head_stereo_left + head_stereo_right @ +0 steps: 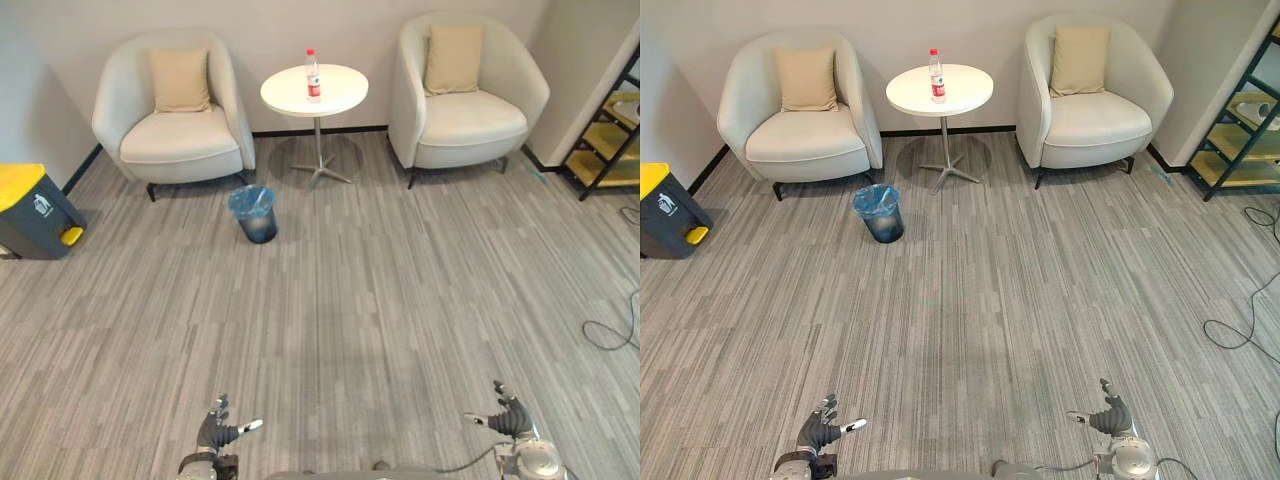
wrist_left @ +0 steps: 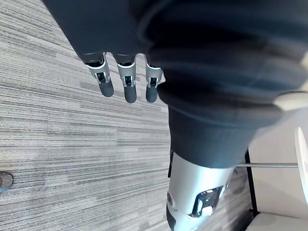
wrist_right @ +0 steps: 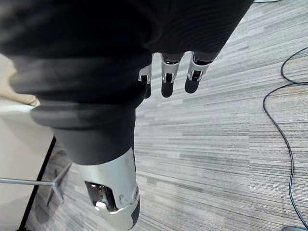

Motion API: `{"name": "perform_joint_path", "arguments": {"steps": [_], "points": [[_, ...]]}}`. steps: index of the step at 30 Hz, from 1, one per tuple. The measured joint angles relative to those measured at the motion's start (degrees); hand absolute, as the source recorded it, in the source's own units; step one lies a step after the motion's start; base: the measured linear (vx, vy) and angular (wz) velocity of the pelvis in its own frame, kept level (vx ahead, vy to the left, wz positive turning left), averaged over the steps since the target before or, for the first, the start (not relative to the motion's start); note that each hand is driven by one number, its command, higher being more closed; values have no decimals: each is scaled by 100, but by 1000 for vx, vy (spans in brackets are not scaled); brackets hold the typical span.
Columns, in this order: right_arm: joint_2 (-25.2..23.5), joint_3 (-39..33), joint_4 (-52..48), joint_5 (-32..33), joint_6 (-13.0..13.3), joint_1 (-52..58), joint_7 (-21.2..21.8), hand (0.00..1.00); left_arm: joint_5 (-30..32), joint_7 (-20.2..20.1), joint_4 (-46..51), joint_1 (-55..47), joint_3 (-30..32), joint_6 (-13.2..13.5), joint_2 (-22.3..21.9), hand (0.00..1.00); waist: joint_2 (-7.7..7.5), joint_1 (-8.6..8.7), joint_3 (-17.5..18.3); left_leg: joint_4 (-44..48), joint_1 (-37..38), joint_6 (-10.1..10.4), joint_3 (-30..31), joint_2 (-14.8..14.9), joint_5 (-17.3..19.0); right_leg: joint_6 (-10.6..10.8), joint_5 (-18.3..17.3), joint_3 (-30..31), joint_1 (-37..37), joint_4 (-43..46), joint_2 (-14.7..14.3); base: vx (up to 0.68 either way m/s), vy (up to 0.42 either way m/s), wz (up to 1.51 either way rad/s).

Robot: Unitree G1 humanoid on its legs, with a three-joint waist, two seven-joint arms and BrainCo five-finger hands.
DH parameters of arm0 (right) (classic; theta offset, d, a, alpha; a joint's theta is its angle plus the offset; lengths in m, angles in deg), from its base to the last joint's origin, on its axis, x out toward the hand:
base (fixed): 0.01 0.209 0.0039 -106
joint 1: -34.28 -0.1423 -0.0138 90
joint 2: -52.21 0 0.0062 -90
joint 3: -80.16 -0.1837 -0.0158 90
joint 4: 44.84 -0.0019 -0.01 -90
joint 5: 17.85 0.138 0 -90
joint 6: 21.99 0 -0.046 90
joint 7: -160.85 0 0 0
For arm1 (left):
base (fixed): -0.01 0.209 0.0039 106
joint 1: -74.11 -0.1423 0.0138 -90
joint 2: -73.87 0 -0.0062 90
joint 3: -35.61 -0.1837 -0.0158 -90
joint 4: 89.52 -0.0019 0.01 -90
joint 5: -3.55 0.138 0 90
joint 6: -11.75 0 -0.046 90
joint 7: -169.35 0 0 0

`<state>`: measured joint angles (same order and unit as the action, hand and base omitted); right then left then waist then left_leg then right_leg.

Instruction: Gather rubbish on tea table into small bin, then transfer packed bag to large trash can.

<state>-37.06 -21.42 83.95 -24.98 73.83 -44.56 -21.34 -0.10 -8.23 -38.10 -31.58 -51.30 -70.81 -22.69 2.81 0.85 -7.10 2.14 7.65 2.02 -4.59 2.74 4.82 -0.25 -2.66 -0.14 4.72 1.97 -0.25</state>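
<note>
Two hands hang low over the grey striped floor (image 1: 400,300), well apart from each other and far from the furniture. The left hand (image 1: 218,432) has its fingers (image 2: 126,82) straight and spread, with nothing between them and the thumb. The right hand (image 1: 510,418) is the same, its fingers (image 3: 166,77) extended and empty.

Across the room, a round white tea table (image 1: 285,98) stands on a thin metal stem between two pale armchairs. One plastic bottle (image 1: 313,75) with a red label and red cap stands upright near the middle of the tabletop, clear of its edge. The left armchair (image 1: 175,145) and the right armchair (image 1: 470,125) each carry a beige cushion (image 1: 180,80) against the backrest.

On the floor, just in front of the left armchair's near corner and to the left of the table's foot, stands the small bin (image 1: 254,215), lined with a blue bag whose rim folds over the top. The large trash can (image 1: 35,215), dark grey with a yellow lid, stands by the left wall, well apart from the small bin. A black shelf unit (image 1: 610,130) with yellow boards stands at the right side of the room.
</note>
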Motion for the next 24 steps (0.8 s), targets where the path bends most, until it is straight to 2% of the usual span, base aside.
{"name": "perform_joint_path", "arguments": {"steps": [4, 19, 22, 24], "points": [[4, -201, 0, 64, -4, 0, -7, 0, -5, -2, 137, -49, 36, -4, 0, 0, 11, 1, 7, -20, -7, 0, 12, 9, 0, -7, 4, -15, -1, -6, -11, 0, 0, 0], [-73, -192, 54, 512, -87, -109, -18, 0, -41, 17, 221, -48, 41, -19, -12, 0, 7, -1, 10, 52, -316, -9, 47, 7, 24, -2, 0, -64, -266, 5, -6, -4, -3, 1], [-77, -192, 247, 691, -113, -299, -36, 0, -65, 28, 244, -48, 41, -47, -34, 0, 8, -39, 8, 444, -586, -50, -48, 42, 296, 66, -138, 57, -498, 204, -36, -16, 12, -23], [-110, -192, 288, 736, -133, -410, -45, 0, -110, 40, 340, -67, 41, -64, -39, 0, -15, -61, -4, 826, -800, -91, -134, 38, 593, 126, -522, 186, -921, 891, -25, -6, 26, -27]]}}
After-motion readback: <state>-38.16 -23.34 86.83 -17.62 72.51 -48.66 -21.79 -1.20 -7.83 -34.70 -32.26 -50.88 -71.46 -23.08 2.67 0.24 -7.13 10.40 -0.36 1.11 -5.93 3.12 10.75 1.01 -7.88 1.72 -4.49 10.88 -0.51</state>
